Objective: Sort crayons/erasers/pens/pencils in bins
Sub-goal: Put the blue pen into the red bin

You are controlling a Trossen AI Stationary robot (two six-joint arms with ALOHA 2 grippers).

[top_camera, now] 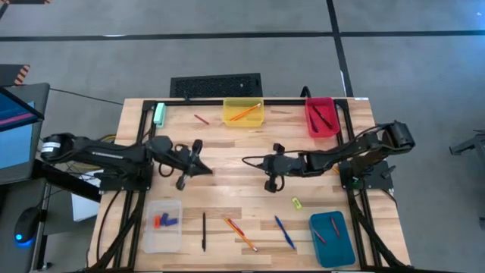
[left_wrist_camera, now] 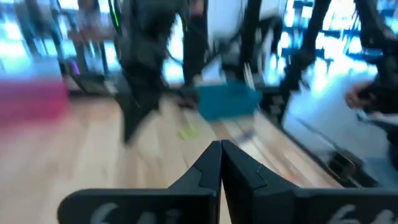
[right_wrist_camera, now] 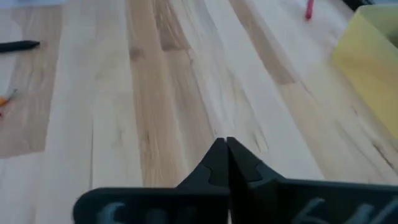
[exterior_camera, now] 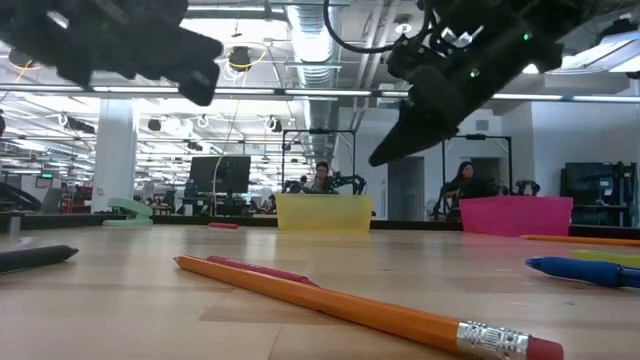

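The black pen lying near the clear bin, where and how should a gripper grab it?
Grip the black pen around its middle, coming straight down from above. It lies flat on bare wood, apart from the clear bin and the orange pencil, so fingers can close across its thin width from either long side.

The table [top_camera: 227,159] is made of pale wooden planks with visible grain and a smooth, faintly satin finish. The yellow bin [top_camera: 243,114], red bin [top_camera: 321,117] and teal-blue bin [top_camera: 332,239] are seen as smooth opaque plastic, while the clear bin [top_camera: 162,226] is see-through plastic. A painted, lightly glossy shaft and a ridged metal ferrule are shown on the nearest pencil [exterior_camera: 340,305]. The right gripper [right_wrist_camera: 222,149] and left gripper [left_wrist_camera: 221,152] are finished in matt black.
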